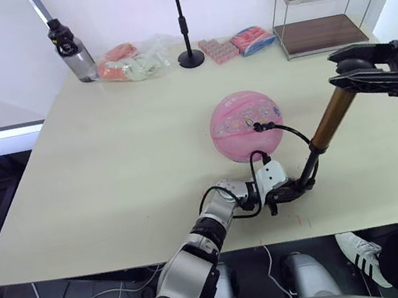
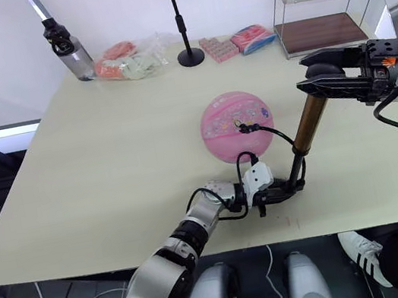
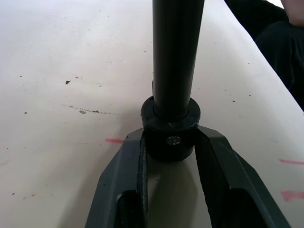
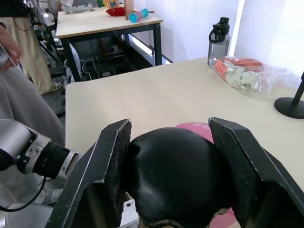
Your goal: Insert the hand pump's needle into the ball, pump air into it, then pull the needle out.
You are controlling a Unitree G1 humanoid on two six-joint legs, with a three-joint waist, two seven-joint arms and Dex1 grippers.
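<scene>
The ball (image 1: 246,125) is pink with small colourful prints and sits on the table toward its middle, resting on its own. A thin black hose (image 1: 282,131) runs from a spot on the ball's upper right side, loops down over the tabletop and curls back toward the foot of the pump. The needle at the hose's end is too small to make out where it meets the ball. The pump (image 1: 325,123) is a slim gold-bronze cylinder standing tilted just right of the ball, its black lower end (image 3: 170,133) on the table near the front edge and its black handle (image 4: 178,178) uppermost, leaning away to the right.
</scene>
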